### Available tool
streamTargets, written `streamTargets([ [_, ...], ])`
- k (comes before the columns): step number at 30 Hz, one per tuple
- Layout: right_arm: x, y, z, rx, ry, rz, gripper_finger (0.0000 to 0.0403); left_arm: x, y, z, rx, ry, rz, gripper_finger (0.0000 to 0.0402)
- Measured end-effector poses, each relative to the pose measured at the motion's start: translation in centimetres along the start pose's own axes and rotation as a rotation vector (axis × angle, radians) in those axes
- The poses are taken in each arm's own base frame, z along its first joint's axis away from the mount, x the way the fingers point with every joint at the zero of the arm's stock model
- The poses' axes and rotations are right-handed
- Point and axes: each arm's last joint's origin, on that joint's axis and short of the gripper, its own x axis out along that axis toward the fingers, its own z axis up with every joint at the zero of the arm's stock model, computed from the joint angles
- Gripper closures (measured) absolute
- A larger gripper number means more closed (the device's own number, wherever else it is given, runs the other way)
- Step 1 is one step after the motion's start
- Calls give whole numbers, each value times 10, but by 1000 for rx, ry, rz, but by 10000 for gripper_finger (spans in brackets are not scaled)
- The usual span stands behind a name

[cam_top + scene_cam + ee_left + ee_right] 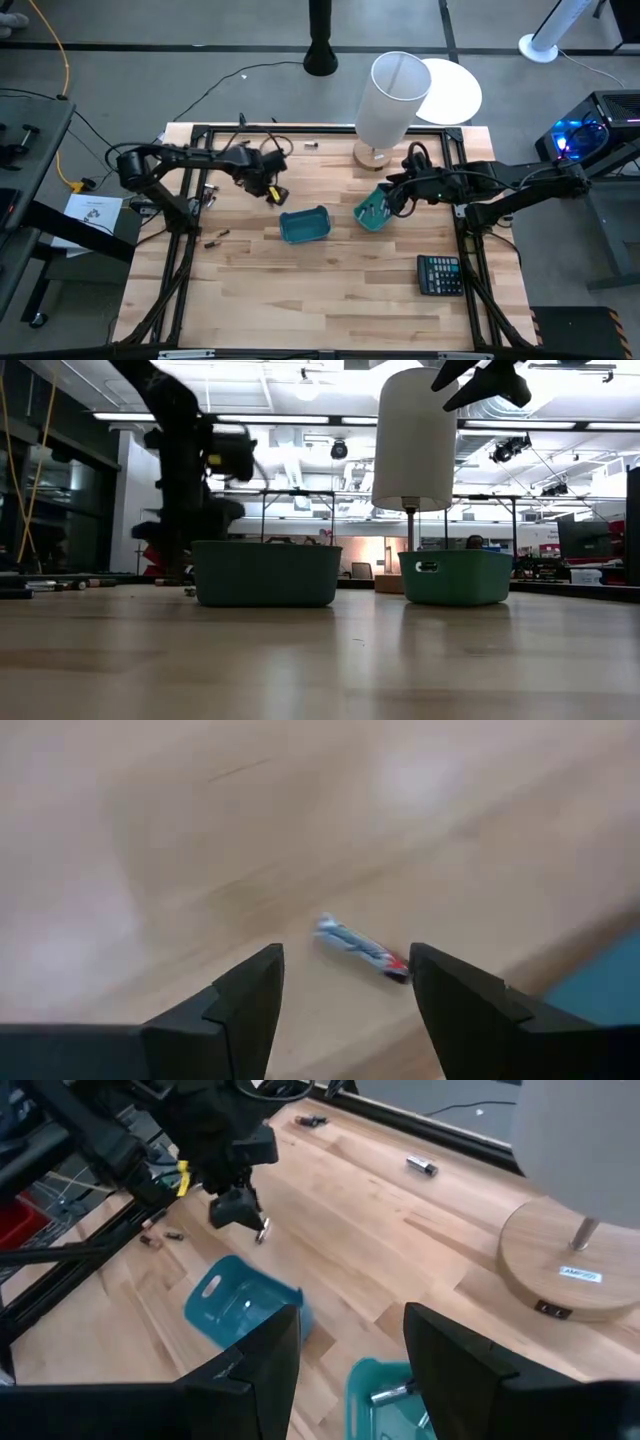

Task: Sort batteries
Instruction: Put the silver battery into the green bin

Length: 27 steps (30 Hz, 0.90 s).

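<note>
My left gripper (272,192) is open and low over the wood, left of the two teal bins. A small silvery battery with a red end (360,949) lies between its fingertips (348,958). In the right wrist view this battery (262,1230) shows just under the left gripper (238,1212). My right gripper (393,196) is open, holds nothing and hovers above the right bin (372,212). A silvery battery (392,1393) lies inside that bin. The left bin (304,226) stands on the table. Loose dark batteries (215,238) lie near the table's left edge. My left gripper points down at the battery, one finger on each side. The battery's red end (400,968) lies close to one finger (440,982). Whether they touch, I cannot tell.
A white lamp on a round wooden base (393,98) stands at the far edge, behind the right bin. A black calculator (440,274) lies near the right front. More batteries (310,146) lie by the far edge. Dark frame rails (185,215) run along both sides.
</note>
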Motion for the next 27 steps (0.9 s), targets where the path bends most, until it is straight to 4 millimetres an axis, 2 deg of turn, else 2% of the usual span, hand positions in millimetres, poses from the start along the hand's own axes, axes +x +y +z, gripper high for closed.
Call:
streamTargets([
  [3,0,0,0,5,-1,2,229,0,4,2,-119,7,-18,190],
  [7,0,0,0,4,-1,2,229,1,-1,-1,-210,-10,-4,190],
  [13,0,0,0,1,-2,1,229,17,-5,-4,-284,-23,90,190],
  [18,0,0,0,-16,-2,0,229,36,-6,-3,-290,43,135,190],
  [23,0,0,0,-23,-3,0,229,38,-10,-9,-193,41,176,193],
  [25,0,0,0,-36,-3,-1,229,36,-10,-11,-173,39,172,209],
  [27,0,0,0,-52,-3,-1,229,33,-11,-13,-180,35,177,244],
])
